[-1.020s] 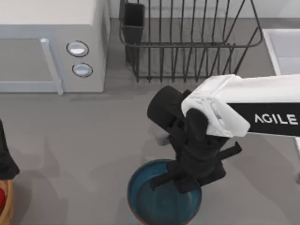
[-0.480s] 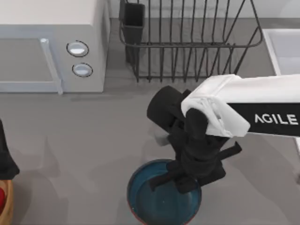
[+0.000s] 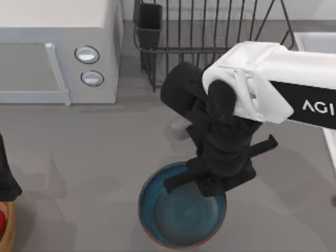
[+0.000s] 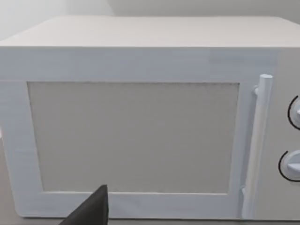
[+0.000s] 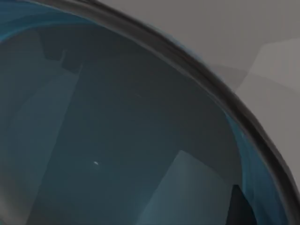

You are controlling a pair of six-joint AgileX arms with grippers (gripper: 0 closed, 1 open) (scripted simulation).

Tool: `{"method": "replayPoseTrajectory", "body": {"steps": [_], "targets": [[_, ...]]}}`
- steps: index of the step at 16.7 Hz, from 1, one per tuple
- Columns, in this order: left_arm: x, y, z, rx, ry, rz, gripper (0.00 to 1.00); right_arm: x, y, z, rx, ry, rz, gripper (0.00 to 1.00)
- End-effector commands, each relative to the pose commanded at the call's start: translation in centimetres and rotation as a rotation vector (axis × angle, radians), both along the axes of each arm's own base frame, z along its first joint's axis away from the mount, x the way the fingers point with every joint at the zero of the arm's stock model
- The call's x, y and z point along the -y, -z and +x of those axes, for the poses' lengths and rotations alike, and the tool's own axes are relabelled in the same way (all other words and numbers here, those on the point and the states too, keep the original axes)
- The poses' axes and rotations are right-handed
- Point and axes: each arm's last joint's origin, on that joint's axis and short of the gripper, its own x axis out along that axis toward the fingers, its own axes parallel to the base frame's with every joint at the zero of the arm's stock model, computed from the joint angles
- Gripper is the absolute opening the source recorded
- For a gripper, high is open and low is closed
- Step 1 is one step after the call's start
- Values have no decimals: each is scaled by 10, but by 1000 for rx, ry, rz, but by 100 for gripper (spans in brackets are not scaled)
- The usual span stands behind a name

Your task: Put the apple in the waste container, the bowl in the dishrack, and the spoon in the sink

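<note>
The right arm's black two-finger gripper (image 3: 210, 186) sits on the far rim of the large round bowl, teal-blue inside with a reddish-brown outer edge (image 3: 181, 218), and it looks clamped on that rim, though the fingers are buried under the wrist, so that's a judgement. The bowl is held up over the front of the grey table (image 3: 94, 157), in the middle, under the white forearm reaching in from the right. In the right wrist view its glossy blue inside (image 5: 117, 140) and dark curved rim sweep right across.

This is the bowl step, I'd say: carrying it to the black wire dishrack of upright bars (image 3: 210, 47) at the back. The next move calls for more lift, then travel back over the rack's front rail.

The left gripper (image 4: 91, 211) is parked at the left edge, facing the white microwave (image 3: 58, 47); whether its fingers are apart, I can't tell. Bottom left, the small bright-red apple (image 3: 2, 221) lies in the tan wood-brown waste container (image 3: 9, 231).
</note>
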Motion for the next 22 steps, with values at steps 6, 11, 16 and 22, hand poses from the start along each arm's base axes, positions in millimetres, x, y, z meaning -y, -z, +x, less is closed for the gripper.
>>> {"method": "replayPoseTrajectory", "body": {"steps": [6,11,16,22], "targets": [[0,0,0,0,0,0,100,4,-35,-3,4,1,4,0],[0,0,0,0,0,0,100,-1,-37,-4,57,-25,12,0],[0,0,0,0,0,0,100,-17,-67,-6,428,-116,79,0],[0,0,0,0,0,0,100,-32,-136,-19,1080,-50,198,0]]}}
